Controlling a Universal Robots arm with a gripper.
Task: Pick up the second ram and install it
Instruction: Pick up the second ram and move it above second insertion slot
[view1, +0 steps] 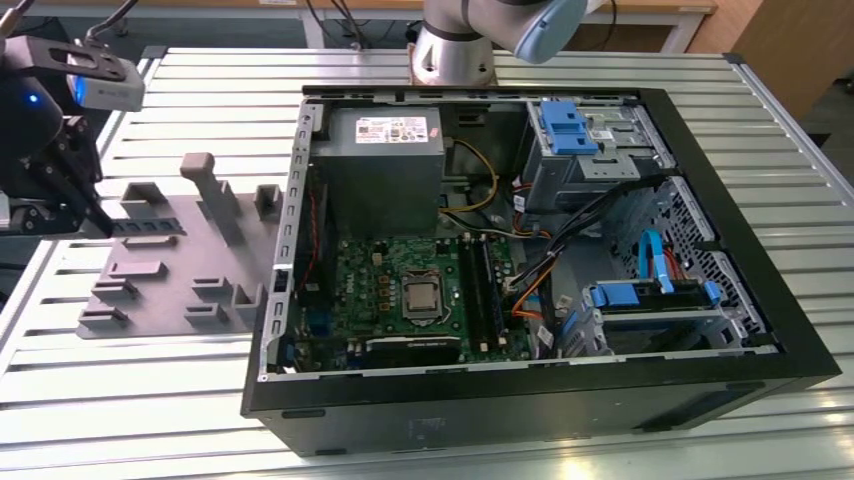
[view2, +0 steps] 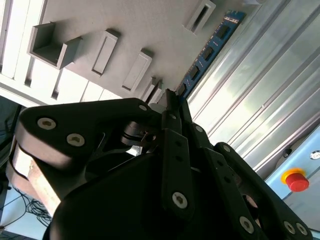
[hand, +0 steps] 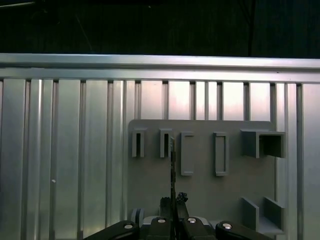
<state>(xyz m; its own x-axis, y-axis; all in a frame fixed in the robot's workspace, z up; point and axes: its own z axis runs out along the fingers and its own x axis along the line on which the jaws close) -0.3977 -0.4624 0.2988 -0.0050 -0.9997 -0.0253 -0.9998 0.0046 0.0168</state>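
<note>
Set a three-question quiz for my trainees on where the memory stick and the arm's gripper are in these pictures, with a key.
1. True or false: the thin green-blue memory stick already sits in the large green motherboard.
2. The black gripper is closest to: A) the grey plastic fixture; B) the silver power supply; C) the blue drive bracket.
3. Fill in: in both wrist views the jaws are shut near the middle of the ____ ____.

Key: 1 false; 2 A; 3 memory stick.
</note>
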